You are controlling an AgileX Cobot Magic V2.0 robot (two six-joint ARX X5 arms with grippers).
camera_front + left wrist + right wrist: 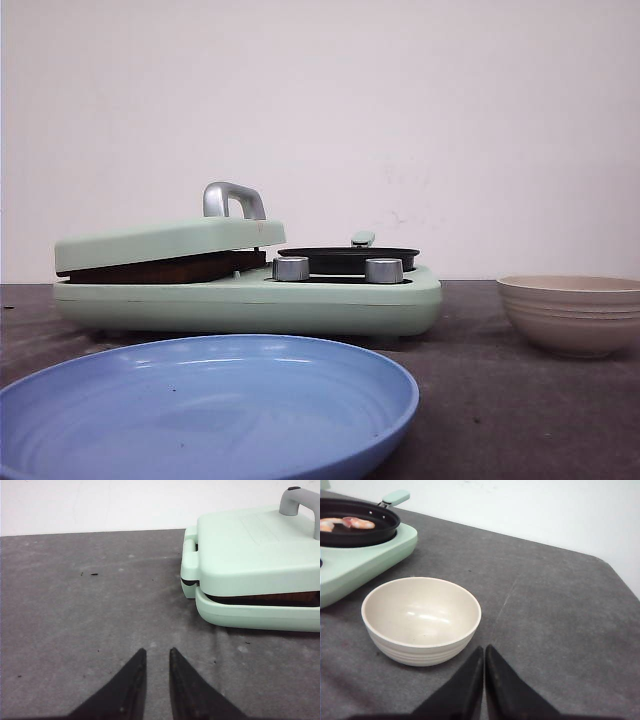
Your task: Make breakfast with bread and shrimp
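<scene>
Two pink shrimp [350, 523] lie in the black pan [365, 532] on the right side of the mint-green breakfast maker [250, 300]. Its lid [165, 240], with a grey handle [232, 198], is lowered almost shut; a brown band [160, 268] shows in the gap, also in the left wrist view [270, 599]. No bread slice can be made out. My left gripper [157, 652] is slightly open and empty, low over the table to the left of the maker. My right gripper [484, 649] is shut and empty, beside the beige bowl [420, 617].
A blue plate [200, 405] lies at the front, before the maker. The empty beige bowl [570, 312] stands to the right of the maker. Two silver knobs [290, 268] sit on the maker's front. The table's far right edge [620, 580] is well away from the bowl.
</scene>
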